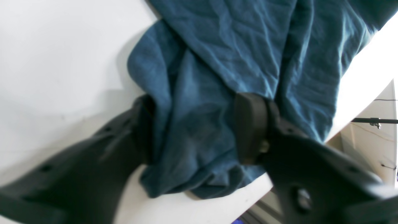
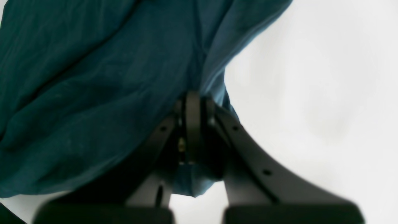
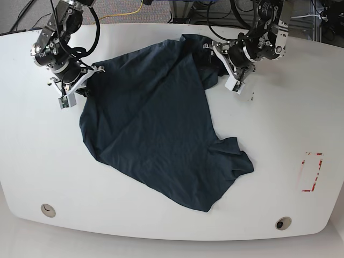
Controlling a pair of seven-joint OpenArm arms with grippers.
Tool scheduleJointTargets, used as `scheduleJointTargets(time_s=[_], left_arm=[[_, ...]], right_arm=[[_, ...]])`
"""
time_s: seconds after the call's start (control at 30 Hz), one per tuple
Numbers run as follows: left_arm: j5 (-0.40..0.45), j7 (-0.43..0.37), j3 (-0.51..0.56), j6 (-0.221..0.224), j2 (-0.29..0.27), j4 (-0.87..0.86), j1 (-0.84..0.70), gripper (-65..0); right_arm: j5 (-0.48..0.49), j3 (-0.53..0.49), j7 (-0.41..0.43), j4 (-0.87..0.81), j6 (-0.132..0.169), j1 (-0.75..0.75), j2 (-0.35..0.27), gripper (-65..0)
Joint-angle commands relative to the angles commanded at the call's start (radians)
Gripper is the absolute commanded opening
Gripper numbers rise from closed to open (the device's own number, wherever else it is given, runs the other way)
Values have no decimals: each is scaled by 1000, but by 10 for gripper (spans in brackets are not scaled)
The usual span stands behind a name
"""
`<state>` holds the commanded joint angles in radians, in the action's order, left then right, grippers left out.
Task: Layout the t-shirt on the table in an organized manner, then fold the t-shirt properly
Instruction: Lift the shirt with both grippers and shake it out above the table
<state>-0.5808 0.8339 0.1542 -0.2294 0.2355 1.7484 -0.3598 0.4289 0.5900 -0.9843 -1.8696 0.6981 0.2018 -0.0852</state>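
One t-shirt (image 3: 156, 123) lies on one white desk (image 3: 269, 134), with two arms working it. The shirt is spread wrinkled across the desk's middle, its long axis running from about 11 o'clock to 5 o'clock in the base view; a sleeve (image 3: 236, 158) juts out toward 3 o'clock near the lower end. The left end effector (image 1: 199, 130) is at the shirt's 1 o'clock corner, jaws apart with a bunched fold of fabric between them (the pads are not pressed together). The right end effector (image 2: 192, 124) is at the 9 o'clock edge, jaws together and clamped on a pinch of the cloth. Two grommet holes (image 3: 48, 209) sit along the desk's 6 o'clock edge, and one red tape rectangle (image 3: 312, 172) lies toward 4 o'clock.
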Motion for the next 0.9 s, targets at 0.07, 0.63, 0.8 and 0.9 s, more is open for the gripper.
scheduleJointTargets(time_s=[0.07,0.63,0.8,0.9], left_arm=[[2,0,0,2,0,0,0,-556],[-9,0,-28,51,64,210,14,-650],[-64,-6,-89,-43,124,238,40,-650],[-137,-3,-173,-109,150,247,74,-650]], right_arm=[[0,0,0,0,0,0,0,-650],[0,0,0,-112,0,-23,0,-650],[-2,3,0,-115,0,-72,-9,-650],[-2,3,0,-117,0,-103,-9,-650]])
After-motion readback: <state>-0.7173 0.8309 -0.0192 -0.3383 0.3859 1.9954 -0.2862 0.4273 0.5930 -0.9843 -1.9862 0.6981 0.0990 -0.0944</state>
